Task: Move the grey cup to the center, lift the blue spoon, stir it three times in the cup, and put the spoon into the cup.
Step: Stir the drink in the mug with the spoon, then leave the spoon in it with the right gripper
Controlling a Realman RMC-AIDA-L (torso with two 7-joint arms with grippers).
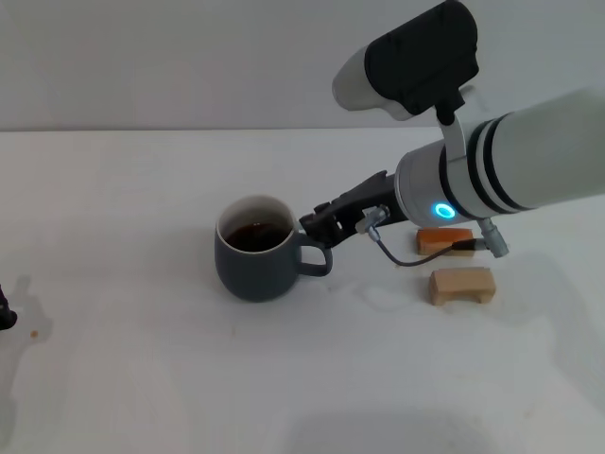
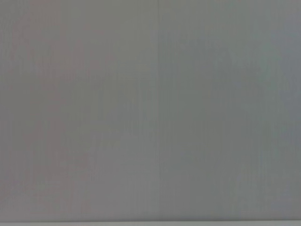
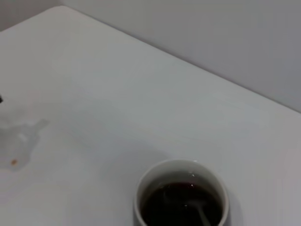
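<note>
1. grey cup standing upright near the middle of the white table, handle turned toward the robot's right, dark brown liquid inside; judged already set at the center.
2. right gripper reaching in low from the right, tip just at the cup's handle and rim; fingers dark against the handle, closed on something small; cannot tell whether touching the cup.
3. probably placed there because of work at the cup itself, either letting go of the handle or of something dropped in.
4. blue spoon not found anywhere on the table in the head view; only two wooden blocks lying just right of the cup, under the right arm.
5. right wrist view looking down into the cup: a pale slim shape slanting up out of the liquid near the rim, likely the spoon's handle, though too faint to be sure. hidden from the head view by the cup wall.
6. left gripper barely in view, a dark sliver at the head view's left edge, parked; fingers impossible to judge.
7. left wrist view showing only blank grey, nothing of the task.
</note>
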